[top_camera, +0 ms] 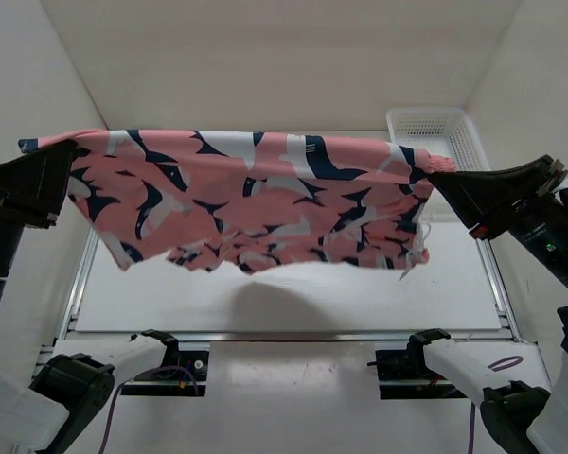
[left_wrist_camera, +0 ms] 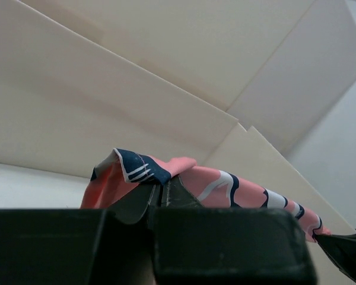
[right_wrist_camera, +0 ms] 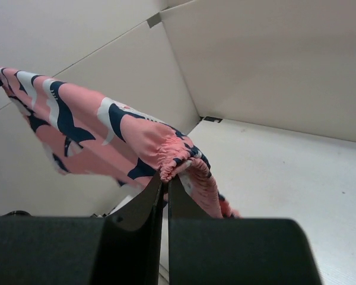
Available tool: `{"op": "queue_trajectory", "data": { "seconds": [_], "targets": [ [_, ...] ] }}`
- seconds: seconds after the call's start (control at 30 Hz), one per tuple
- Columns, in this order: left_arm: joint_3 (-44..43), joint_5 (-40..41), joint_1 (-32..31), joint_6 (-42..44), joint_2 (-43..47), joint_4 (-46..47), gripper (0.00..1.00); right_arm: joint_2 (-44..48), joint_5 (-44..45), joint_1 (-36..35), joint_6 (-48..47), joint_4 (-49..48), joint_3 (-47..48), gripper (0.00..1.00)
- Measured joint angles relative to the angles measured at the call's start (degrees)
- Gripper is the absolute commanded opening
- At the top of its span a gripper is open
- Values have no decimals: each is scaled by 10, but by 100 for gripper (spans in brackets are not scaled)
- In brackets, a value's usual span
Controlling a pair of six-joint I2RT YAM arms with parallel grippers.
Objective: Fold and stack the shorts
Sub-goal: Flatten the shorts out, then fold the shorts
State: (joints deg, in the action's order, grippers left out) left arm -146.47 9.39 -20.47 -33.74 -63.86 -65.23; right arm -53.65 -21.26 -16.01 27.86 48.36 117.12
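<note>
The salmon-pink shorts (top_camera: 246,199) with navy and white shark shapes hang stretched in the air between my two grippers, well above the white table. My left gripper (top_camera: 68,151) is shut on their left top corner; the left wrist view shows the fabric (left_wrist_camera: 225,184) pinched at my fingertips (left_wrist_camera: 161,189). My right gripper (top_camera: 434,175) is shut on the gathered elastic waistband at the right corner; the right wrist view shows the shorts (right_wrist_camera: 107,133) running away from my fingertips (right_wrist_camera: 165,178). The lower hem hangs loose above its shadow.
A white plastic mesh basket (top_camera: 437,130) stands at the back right of the table, just behind the right gripper. A metal rail (top_camera: 284,334) runs along the table's near edge, with the arm bases below it. White walls enclose the back and sides.
</note>
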Motion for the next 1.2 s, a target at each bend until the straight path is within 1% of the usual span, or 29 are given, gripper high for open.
{"op": "queue_trajectory", "data": {
  "seconds": [0.1,0.17,0.27,0.33,0.43,0.53,0.63,0.73,0.8,0.87,0.97,1.03,1.1,1.2],
  "targets": [
    [1,-10,0,10,2,-4,10,3,1,0,2,6,-7,0],
    [7,-12,0,20,-11,-5,10,3,17,0,2,13,-29,0],
    [25,-7,0,31,-51,-3,10,-1,59,0,-1,21,-83,0],
    [61,7,1,40,-83,7,10,-7,96,2,-6,21,-134,0],
    [105,24,12,52,-152,11,10,-31,148,3,-16,19,-220,0],
    [126,20,37,59,-243,15,10,-72,184,3,-21,-6,-303,0],
    [139,5,64,61,-339,13,10,-141,196,3,-24,-48,-367,0],
    [133,-4,86,61,-424,8,10,-218,195,5,-23,-90,-396,0],
    [106,-16,100,63,-482,4,10,-279,193,9,-22,-121,-395,0],
    [65,-38,117,65,-538,-6,10,-346,188,12,-20,-139,-373,0],
    [0,-76,148,65,-608,-7,10,-463,172,18,-12,-156,-296,0],
    [-12,-95,169,64,-629,-3,10,-535,161,21,-9,-160,-228,0],
    [-16,-114,186,63,-638,-2,10,-585,149,22,-5,-160,-176,0],
    [-17,-132,199,63,-638,6,10,-624,136,23,-1,-156,-125,0]
  ]
}}
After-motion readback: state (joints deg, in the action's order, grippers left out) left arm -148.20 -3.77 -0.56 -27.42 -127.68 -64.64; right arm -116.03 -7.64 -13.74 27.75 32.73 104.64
